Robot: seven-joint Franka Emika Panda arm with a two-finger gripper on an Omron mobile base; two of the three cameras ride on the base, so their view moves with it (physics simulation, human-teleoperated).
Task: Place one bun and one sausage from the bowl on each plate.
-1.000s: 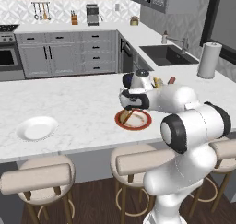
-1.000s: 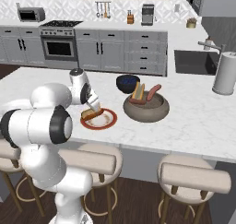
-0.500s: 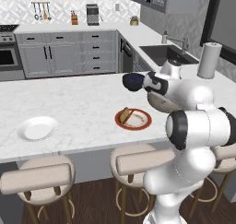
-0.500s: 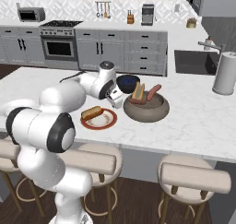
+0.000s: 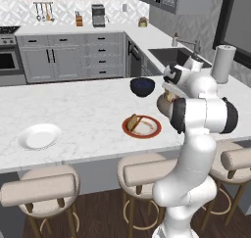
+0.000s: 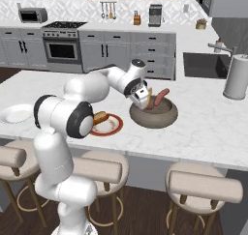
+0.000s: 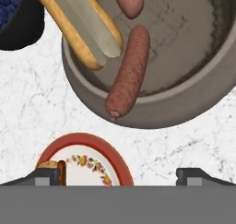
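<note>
End effector (image 6: 144, 99) is hanging over the grey bowl (image 6: 154, 114) with jaws spread wide, gripping nothing; a sausage (image 7: 128, 73) is leaning over the bowl's rim below it.

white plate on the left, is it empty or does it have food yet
Empty. In the left base view the white plate shows a bare surface, while the red-rimmed plate already holds a bun.

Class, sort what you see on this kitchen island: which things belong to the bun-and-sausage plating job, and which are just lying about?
Part of the job:
- grey bowl
- bun and sausage in it
- red-rimmed plate, already holding food
- white plate
- open claw

Just lying about:
- dark blue bowl
- paper towel roll
- stools
</note>
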